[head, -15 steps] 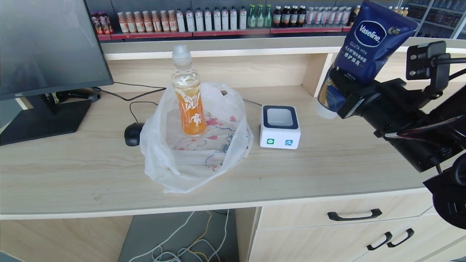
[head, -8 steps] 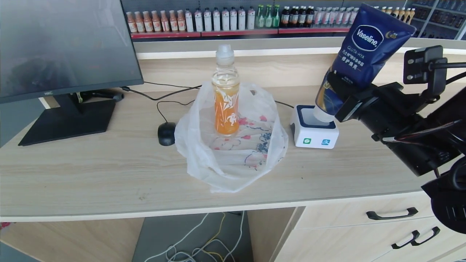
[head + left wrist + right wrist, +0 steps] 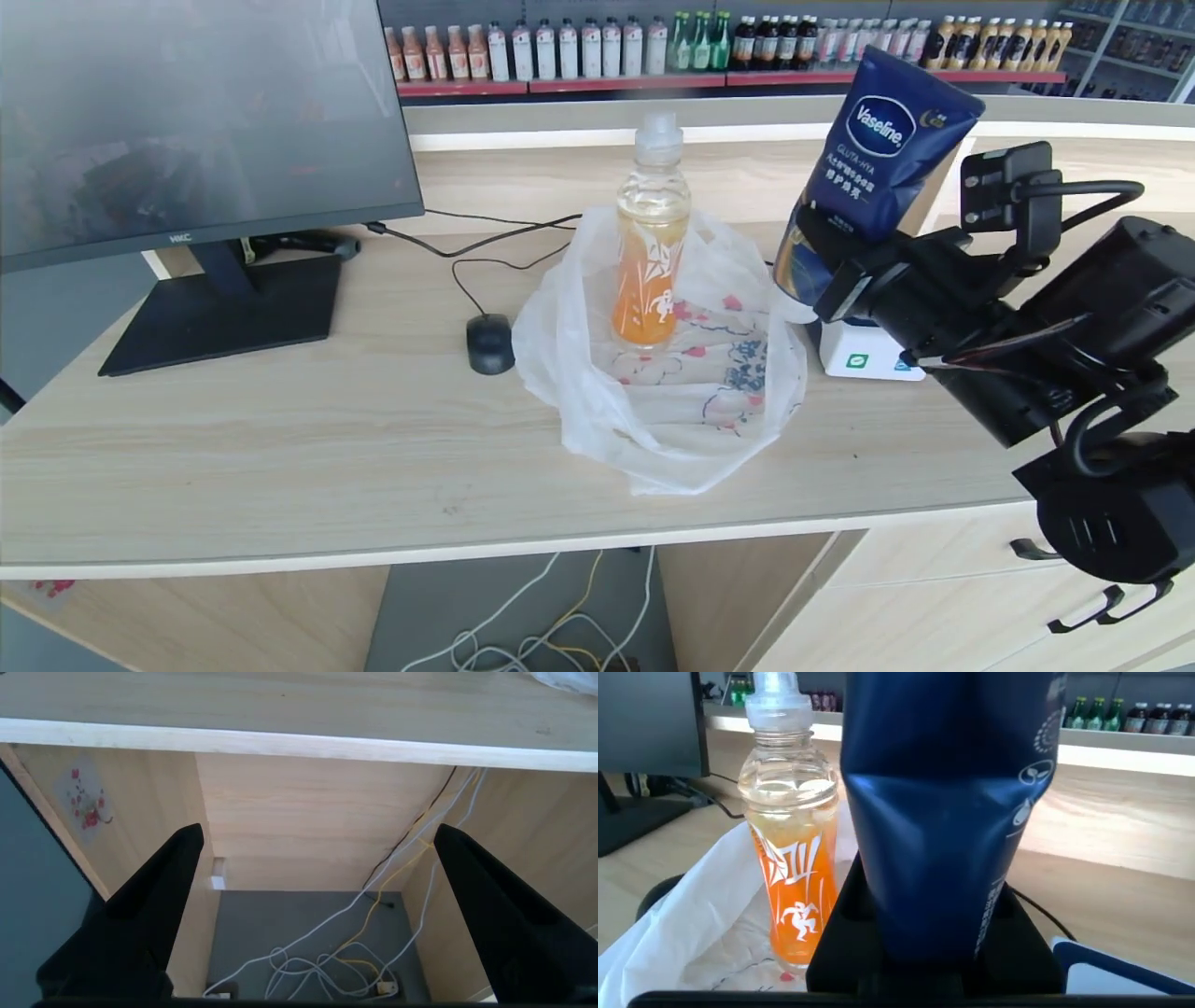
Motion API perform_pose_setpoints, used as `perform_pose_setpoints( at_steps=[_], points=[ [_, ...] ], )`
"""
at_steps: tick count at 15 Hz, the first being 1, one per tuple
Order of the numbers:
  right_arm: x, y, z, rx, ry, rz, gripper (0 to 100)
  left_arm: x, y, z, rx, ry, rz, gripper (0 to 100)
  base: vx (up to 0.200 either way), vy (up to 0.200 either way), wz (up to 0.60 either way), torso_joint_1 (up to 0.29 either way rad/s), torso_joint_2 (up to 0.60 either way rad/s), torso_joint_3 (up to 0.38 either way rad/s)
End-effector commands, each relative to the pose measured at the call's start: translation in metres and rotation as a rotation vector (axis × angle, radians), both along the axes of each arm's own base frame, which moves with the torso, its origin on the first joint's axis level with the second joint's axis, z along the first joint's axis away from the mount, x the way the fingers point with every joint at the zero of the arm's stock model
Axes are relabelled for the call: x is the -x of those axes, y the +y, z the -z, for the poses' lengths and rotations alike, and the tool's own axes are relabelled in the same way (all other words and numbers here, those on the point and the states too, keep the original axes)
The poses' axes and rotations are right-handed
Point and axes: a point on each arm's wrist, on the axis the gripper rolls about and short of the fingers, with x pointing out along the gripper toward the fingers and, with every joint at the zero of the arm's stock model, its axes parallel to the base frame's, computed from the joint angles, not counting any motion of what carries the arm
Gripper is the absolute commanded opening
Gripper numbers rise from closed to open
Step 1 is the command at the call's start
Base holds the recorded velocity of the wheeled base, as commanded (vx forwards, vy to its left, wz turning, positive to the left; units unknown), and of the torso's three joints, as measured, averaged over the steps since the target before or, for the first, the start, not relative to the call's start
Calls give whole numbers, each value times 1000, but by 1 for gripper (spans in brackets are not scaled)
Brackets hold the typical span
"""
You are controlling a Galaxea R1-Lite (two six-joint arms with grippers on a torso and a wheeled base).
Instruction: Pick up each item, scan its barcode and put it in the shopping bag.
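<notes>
Shelves of bottled drinks (image 3: pixel 700 42) run along the back wall, behind a pale wooden counter (image 3: pixel 280 439). On it sits the open white shopping bag (image 3: pixel 653 420), with an orange drink bottle (image 3: pixel 649 252) standing upright inside it. The right gripper (image 3: pixel 826 275) is clamped on a dark blue tube (image 3: pixel 873 159), cap end down and leaning, held above the bag's right rim. A white scanner (image 3: pixel 864 359) sits just right of the bag, partly hidden by the gripper. A black mouse (image 3: pixel 489 343) lies just left of the bag and a monitor (image 3: pixel 187 121) stands further left. The left gripper (image 3: pixel 316 845) hangs lower than the bag, before the counter's front edge, jaws spread wide and holding nothing.
</notes>
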Motion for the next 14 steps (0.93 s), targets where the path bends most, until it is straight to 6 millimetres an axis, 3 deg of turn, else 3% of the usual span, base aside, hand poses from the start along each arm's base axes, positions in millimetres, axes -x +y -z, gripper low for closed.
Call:
perform_pose_setpoints(
  at_steps=[1, 8, 14],
  points=[
    [-9, 6, 12, 17, 31, -9, 0, 0, 0, 0, 0, 0, 0, 100, 0, 0, 0, 0, 0, 0],
    [-39, 21, 29, 25, 48, -16, 0, 0, 0, 0, 0, 0, 0, 100, 0, 0, 0, 0, 0, 0],
    [-42, 38, 41, 37, 73, -53, 0, 0, 0, 0, 0, 0, 0, 100, 0, 0, 0, 0, 0, 0]
  ],
)
